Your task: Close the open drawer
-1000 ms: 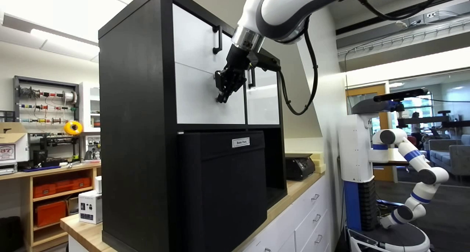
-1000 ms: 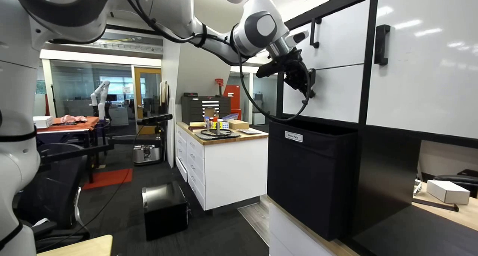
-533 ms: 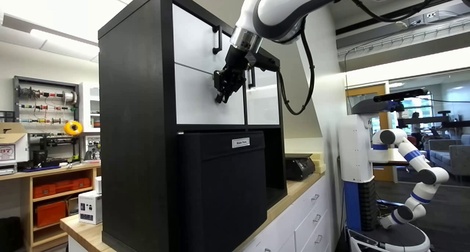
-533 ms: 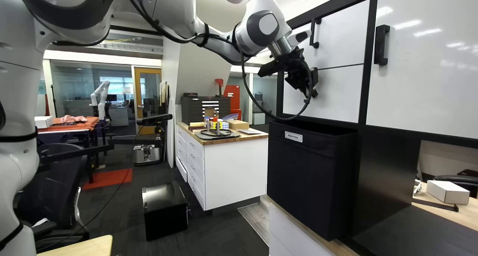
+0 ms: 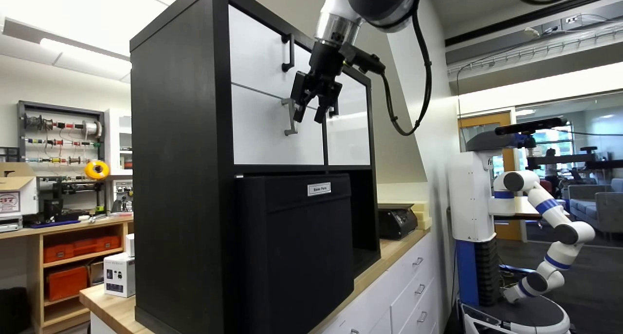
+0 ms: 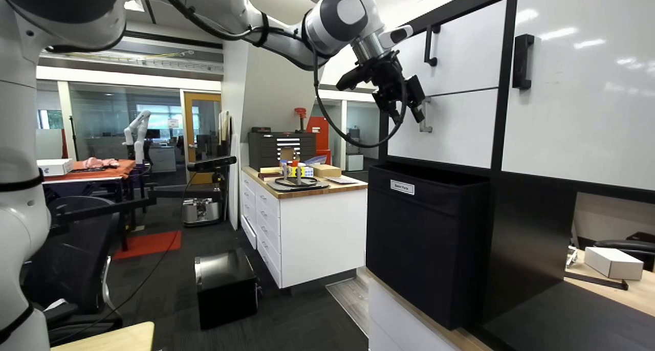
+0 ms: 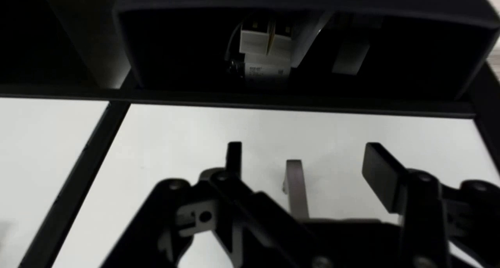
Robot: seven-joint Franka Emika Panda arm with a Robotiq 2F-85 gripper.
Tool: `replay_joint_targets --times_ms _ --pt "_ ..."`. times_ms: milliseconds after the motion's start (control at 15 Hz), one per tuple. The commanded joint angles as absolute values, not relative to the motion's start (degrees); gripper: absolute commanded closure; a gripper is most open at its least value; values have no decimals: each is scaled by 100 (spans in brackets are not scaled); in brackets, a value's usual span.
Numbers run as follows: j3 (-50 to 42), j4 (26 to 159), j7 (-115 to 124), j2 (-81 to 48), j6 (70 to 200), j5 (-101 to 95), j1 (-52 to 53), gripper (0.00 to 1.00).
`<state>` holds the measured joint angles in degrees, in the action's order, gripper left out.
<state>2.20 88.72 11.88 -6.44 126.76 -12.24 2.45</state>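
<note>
The drawer (image 5: 258, 134) is the lower white front of the black cabinet, and in both exterior views it lies level with the white front above it. Its slim handle (image 5: 290, 119) looks grey in this light. My gripper (image 5: 309, 119) is open and hangs just off the drawer front, tilted downward, apart from the handle. From the wrist, the handle (image 7: 297, 190) appears in the gap between the spread fingers (image 7: 384, 178), farther away than they are and untouched. Its near end is hidden behind the gripper body. Nothing is held.
Under the drawer a black fabric bin (image 6: 424, 238) with a label juts out of the cabinet (image 5: 175, 154). Above is the upper drawer front (image 5: 258, 51) with a black handle. Beside the drawer is another white front (image 6: 578, 95), also with a black handle.
My gripper has backed away from the cabinet and its fingers have spread. Earlier it covered the handle with its fingers close together; the handle now shows. The drawer front has not visibly moved.
</note>
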Motion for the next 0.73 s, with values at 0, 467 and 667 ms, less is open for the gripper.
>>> replay_joint_targets --times_ms 0,467,667 --pt "324 9504 1277 42 11976 -858 398 0" --pt "522 10232 1707 753 11062 -600 475 0" --pt "528 9870 1490 406 11207 -675 446 0"
